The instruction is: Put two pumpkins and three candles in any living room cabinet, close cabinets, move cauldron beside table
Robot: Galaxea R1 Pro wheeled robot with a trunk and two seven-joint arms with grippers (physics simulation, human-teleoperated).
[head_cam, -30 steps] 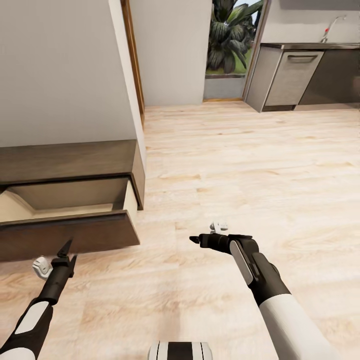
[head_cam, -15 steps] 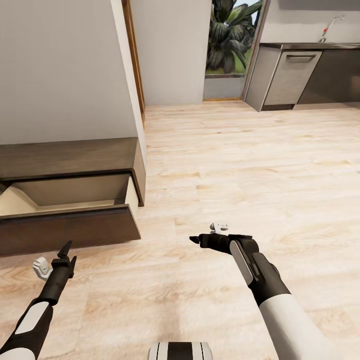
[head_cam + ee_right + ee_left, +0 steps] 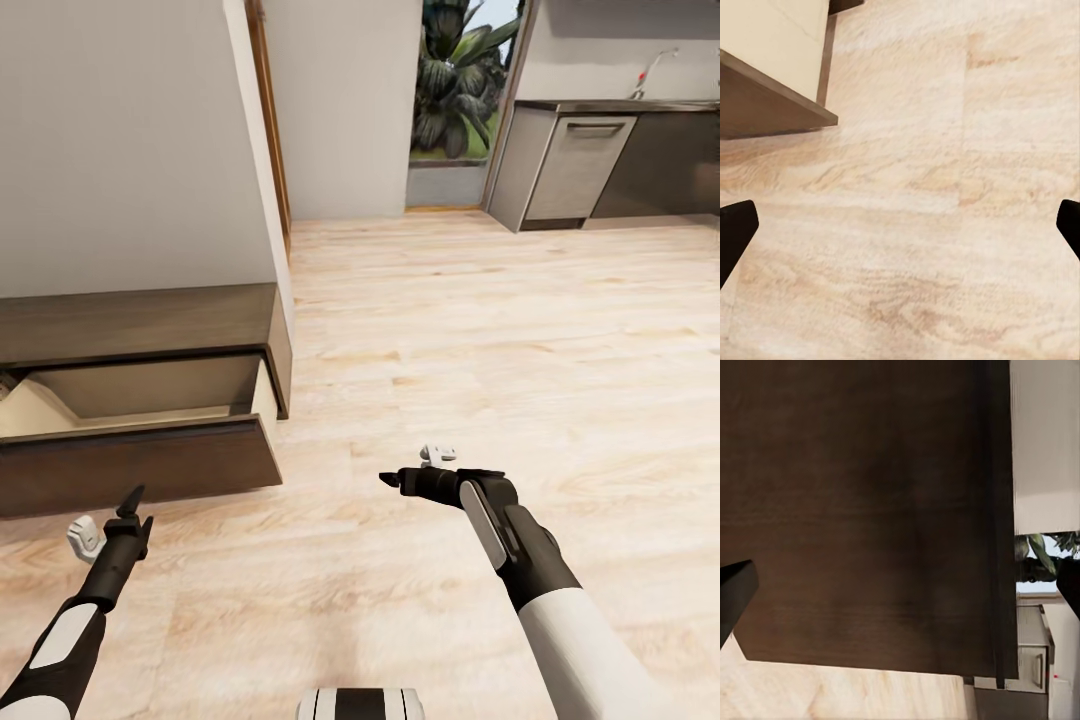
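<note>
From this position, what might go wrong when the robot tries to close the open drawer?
The dark-brown wooden cabinet has its drawer pulled out, and the open left gripper hovers just before the front. A push near one end may skew it. The pale drawer inside is partly hidden, so something may block closing.

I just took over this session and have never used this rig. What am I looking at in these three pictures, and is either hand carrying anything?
The big picture comes from a camera on the robot's head, looking down over its two black-and-white arms. The left hand is low near the cabinet, whose drawer stands pulled out, pale inside. The right hand hangs over bare wooden floor. The other two pictures come from cameras on the wrists, looking along the fingers. The left one faces the dark drawer front; the right one looks down at the floor and a drawer corner. In both, the fingertips sit far apart at the edges with nothing between them, so both hands are open and empty.
</note>
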